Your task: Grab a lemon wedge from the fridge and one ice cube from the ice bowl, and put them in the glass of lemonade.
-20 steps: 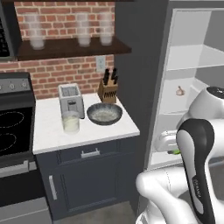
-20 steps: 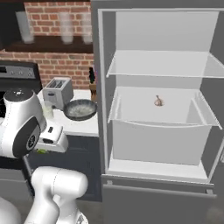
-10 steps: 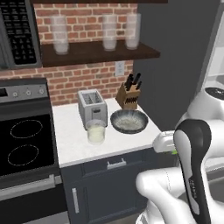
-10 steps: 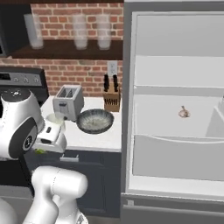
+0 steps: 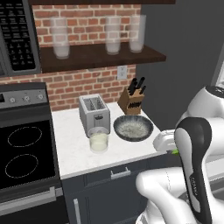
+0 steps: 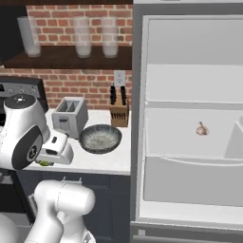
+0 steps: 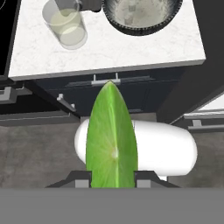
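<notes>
My gripper (image 7: pixel 112 180) is shut on the lemon wedge (image 7: pixel 112 140), a bright green slice standing upright between the finger tips. It hangs in front of the counter and higher than its top. In the left base view a sliver of the lemon wedge (image 5: pixel 175 152) peeks from under the hand, right of the counter's front corner. The glass of lemonade (image 5: pixel 98 140) stands in front of the toaster, and the ice bowl (image 5: pixel 133 127) is just right of it. Both appear at the top of the hand view: glass of lemonade (image 7: pixel 65 24), ice bowl (image 7: pixel 142 13). The fridge (image 6: pixel 190 118) stands open.
A silver toaster (image 5: pixel 94 113) and a knife block (image 5: pixel 132 101) sit at the back of the white counter (image 5: pixel 74 153). A stove (image 5: pixel 22 157) adjoins it on the left. Frosted glasses (image 5: pixel 113 35) line the shelf above. A garlic bulb (image 6: pixel 202 128) lies on a fridge shelf.
Both base views have slid with the base: the counter has come toward the middle and the fridge has gone off to the right. The wedge stays in the gripper.
</notes>
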